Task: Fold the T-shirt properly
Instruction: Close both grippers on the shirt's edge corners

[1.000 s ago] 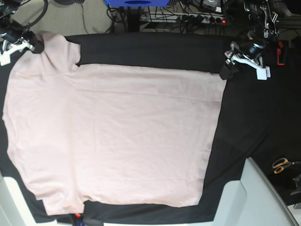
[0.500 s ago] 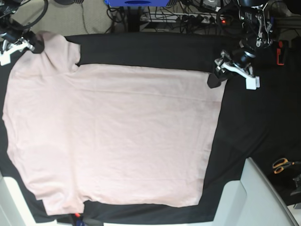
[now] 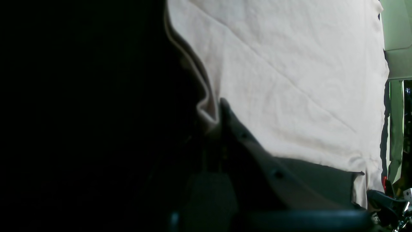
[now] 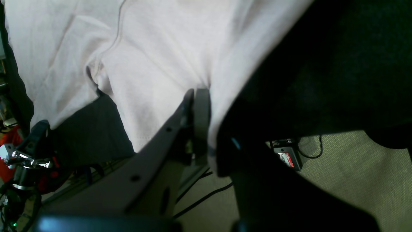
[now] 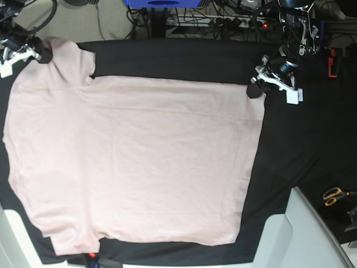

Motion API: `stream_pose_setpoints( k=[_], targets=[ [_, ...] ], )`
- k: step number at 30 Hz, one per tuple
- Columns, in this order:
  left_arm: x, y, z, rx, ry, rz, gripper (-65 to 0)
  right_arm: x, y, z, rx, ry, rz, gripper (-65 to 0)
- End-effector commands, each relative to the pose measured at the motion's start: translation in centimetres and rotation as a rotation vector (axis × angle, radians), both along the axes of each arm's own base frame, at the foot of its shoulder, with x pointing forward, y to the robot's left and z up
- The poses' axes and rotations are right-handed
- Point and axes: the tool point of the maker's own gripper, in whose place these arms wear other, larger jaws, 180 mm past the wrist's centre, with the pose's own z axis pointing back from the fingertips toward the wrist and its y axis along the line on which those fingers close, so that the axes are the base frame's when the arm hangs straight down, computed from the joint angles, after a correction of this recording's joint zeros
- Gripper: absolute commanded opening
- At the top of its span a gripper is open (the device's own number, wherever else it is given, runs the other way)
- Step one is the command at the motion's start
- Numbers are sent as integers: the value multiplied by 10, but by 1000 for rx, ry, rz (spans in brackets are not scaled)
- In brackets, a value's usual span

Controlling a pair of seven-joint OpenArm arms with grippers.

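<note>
Both arms were black with looped cables, ending in white-bodied grippers whose dark grey fingers (image 4: 151,161) carried small round screw holes.

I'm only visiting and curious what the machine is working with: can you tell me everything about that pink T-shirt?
The T-shirt is plain pale pink, short-sleeved, soft-looking cotton with light wrinkles and no print. It lies spread flat, unfolded, on a black cloth. The right gripper is shut on its sleeve at the base view's upper left, and the left gripper pinches its hem corner at the upper right, the edge there slightly raised.
</note>
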Motion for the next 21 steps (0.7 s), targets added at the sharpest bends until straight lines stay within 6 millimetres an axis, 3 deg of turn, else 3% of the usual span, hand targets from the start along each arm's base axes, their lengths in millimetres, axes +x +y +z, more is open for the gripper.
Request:
stream_pose_setpoints(
  k=[1, 7, 10, 16, 21],
  targets=[
    [5, 3, 7, 5, -24, -3, -650, -1, -8, 4, -24, -1, 15, -645],
    [12, 10, 18, 42, -42, 14, -650, 11, -16, 20, -76, -21, 62, -645],
    [14, 15, 20, 65, -24, 48, -650, 27, -20, 36, -117, -50, 101, -645],
    [37, -17, 29, 73, -36, -21, -650, 69, -32, 58, -151, -122, 124, -645],
    [62, -22, 31, 75, -30, 2, -650, 105, -41, 75, -179, -178, 167, -645]
  ],
)
